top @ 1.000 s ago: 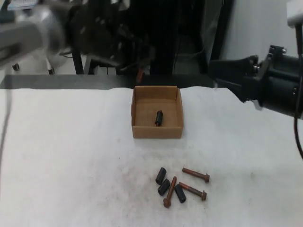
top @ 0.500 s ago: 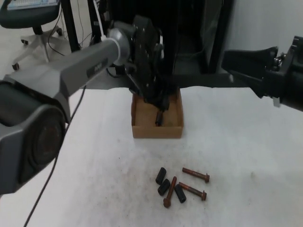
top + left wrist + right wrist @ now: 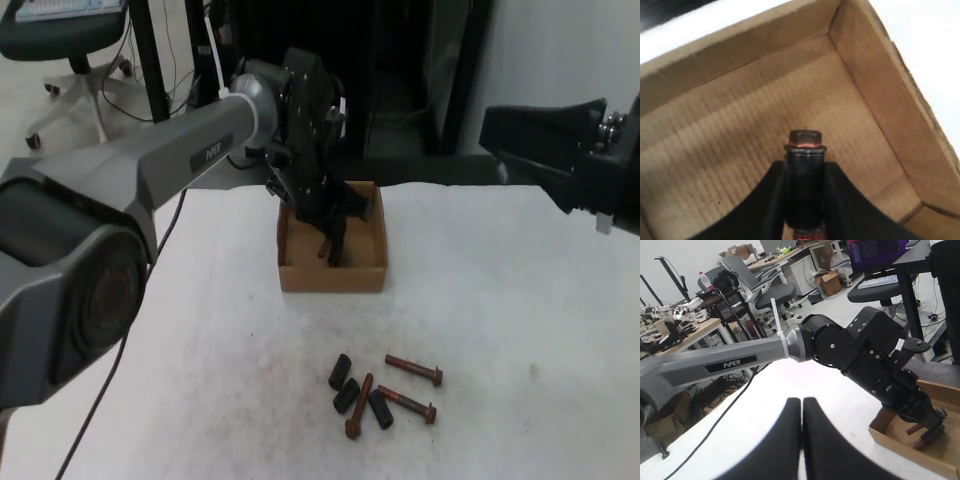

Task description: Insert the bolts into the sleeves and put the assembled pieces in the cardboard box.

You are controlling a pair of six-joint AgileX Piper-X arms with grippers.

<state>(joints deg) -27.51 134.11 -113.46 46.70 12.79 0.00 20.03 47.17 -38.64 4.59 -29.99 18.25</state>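
My left gripper (image 3: pixel 805 195) pinches a sleeved bolt (image 3: pixel 805 145) low inside the cardboard box (image 3: pixel 890 95) — placed, I judge, for release there — while the right gripper (image 3: pixel 802 430) hangs closed, empty.

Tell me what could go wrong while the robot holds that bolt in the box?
The left jaws grip only the black sleeve, so the bolt might slide out of it. The piece could also roll or bounce when it is let go. And the jaws sit low inside the cardboard box, so pulling away might nudge the box.
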